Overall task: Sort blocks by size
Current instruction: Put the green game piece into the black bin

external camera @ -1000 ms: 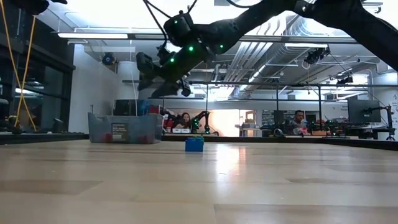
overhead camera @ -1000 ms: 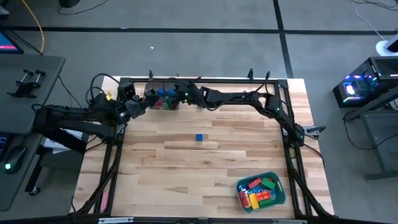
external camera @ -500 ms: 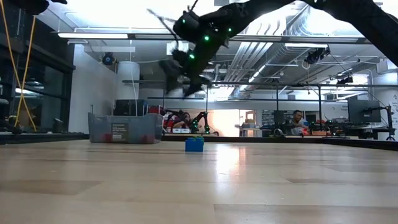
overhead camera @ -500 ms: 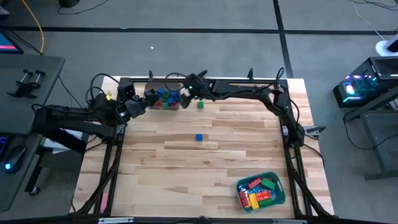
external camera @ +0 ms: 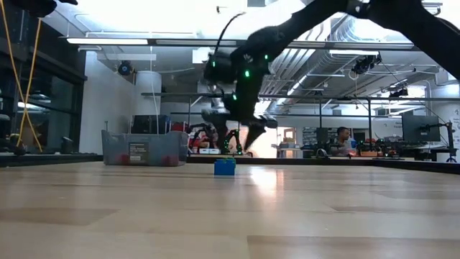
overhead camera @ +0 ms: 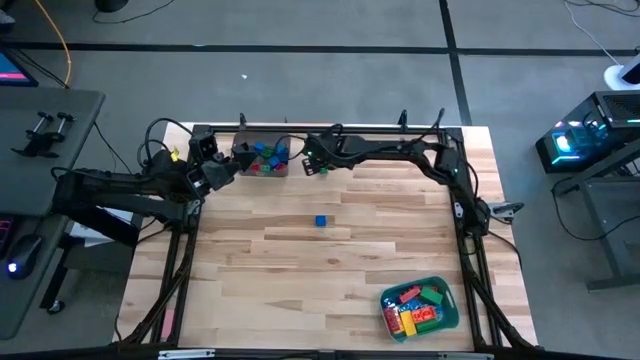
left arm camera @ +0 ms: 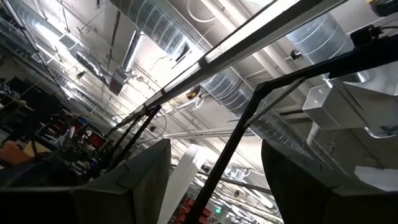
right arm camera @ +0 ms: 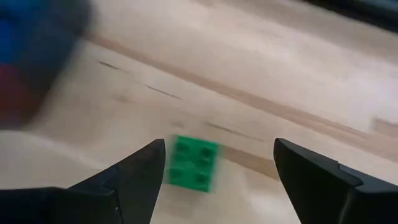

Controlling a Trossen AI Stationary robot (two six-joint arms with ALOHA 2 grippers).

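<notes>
- Overhead, the right tool [overhead camera: 312, 165] hangs near the counter's [overhead camera: 330, 270] far edge with its fingers [right arm camera: 134, 177] spread and nothing between them.
- A small green block [right arm camera: 193, 162] lies on the wood just beyond those fingers, untouched.
- Beside it stands the grey bin [overhead camera: 262, 157], holding blue, red and green blocks.
- The left tool [overhead camera: 215, 172] waits just left of that bin, fingers parted and empty.
- A lone blue block [overhead camera: 320, 221] sits mid-counter.
- The teal bin [overhead camera: 420, 306], near the right front corner, holds longer blocks.
</notes>
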